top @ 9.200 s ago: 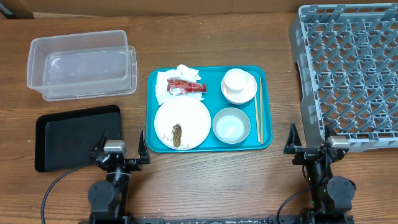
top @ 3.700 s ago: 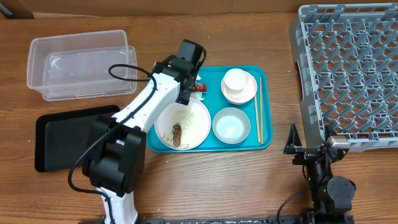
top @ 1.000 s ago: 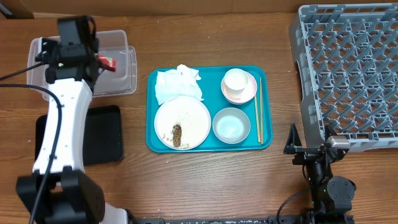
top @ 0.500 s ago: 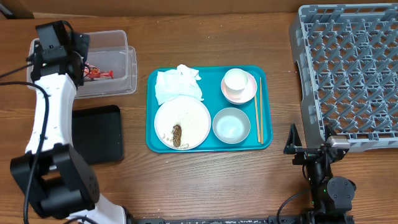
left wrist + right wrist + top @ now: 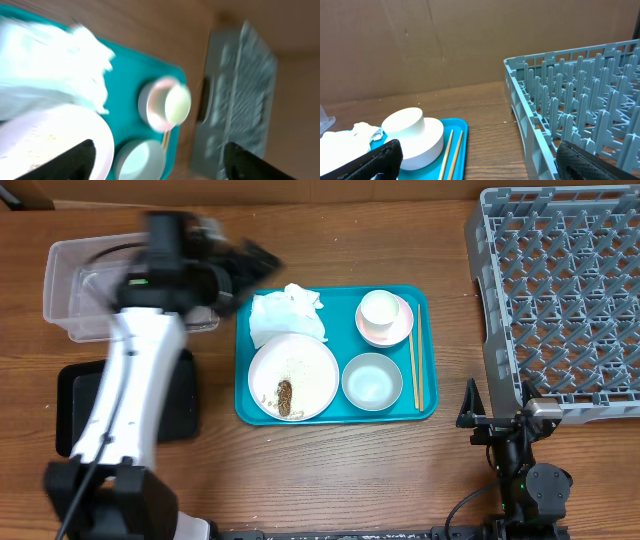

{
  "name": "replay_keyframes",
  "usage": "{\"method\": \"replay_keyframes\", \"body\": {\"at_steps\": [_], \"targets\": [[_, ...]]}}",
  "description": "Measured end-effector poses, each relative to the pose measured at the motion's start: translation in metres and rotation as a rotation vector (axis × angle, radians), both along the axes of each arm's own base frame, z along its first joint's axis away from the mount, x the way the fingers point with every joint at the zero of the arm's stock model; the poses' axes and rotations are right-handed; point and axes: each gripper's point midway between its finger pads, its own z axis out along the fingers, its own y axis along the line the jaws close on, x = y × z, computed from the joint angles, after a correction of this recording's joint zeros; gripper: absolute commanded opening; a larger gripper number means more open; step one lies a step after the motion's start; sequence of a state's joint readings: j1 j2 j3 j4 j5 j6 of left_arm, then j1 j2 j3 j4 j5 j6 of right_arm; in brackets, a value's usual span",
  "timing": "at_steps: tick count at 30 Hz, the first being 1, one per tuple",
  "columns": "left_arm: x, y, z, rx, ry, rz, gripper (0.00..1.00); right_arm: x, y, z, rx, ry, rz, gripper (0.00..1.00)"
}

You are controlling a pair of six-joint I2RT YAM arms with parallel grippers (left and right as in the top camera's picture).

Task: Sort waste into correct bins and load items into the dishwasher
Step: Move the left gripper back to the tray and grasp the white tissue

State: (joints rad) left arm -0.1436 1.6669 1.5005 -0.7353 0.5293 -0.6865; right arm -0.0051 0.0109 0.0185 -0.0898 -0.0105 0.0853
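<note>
Napkin (image 5: 287, 317) lies crumpled, white, on teal tray (image 5: 340, 305).

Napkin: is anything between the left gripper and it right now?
Nothing visible. The left gripper hangs open beside the tray's far-left corner, and the napkin lies uncovered on the tray right next to it. Only the plate's rim overlaps the napkin's near edge.

Overhead looks down; both wrist views share the tray (image 5: 131, 70).
</note>
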Motion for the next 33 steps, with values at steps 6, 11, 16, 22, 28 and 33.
{"method": "replay_keyframes", "body": {"at_steps": [6,11,16,22,28,33], "targets": [[-0.018,-0.031,-0.047,0.286,0.113,-0.13,0.89,0.0,0.0,0.0,0.0,0.0,0.0,1.0],[-0.011,-0.004,-0.065,0.531,0.289,-0.194,1.0,0.0,0.0,0.0,-0.001,0.0,0.0,1.0],[0.019,0.011,-0.095,0.682,0.298,-0.198,0.93,0.0,0.0,0.0,-0.001,0.0,0.0,1.0],[0.031,0.019,-0.134,0.749,0.35,-0.157,0.44,0.0,0.0,0.0,-0.001,0.0,0.0,1.0],[0.033,0.022,-0.157,0.769,0.399,-0.127,0.63,0.0,0.0,0.0,0.0,0.0,0.0,1.0],[0.029,0.025,-0.194,0.792,0.475,-0.149,0.52,0.0,0.0,0.0,0.0,0.0,0.0,1.0]]}}
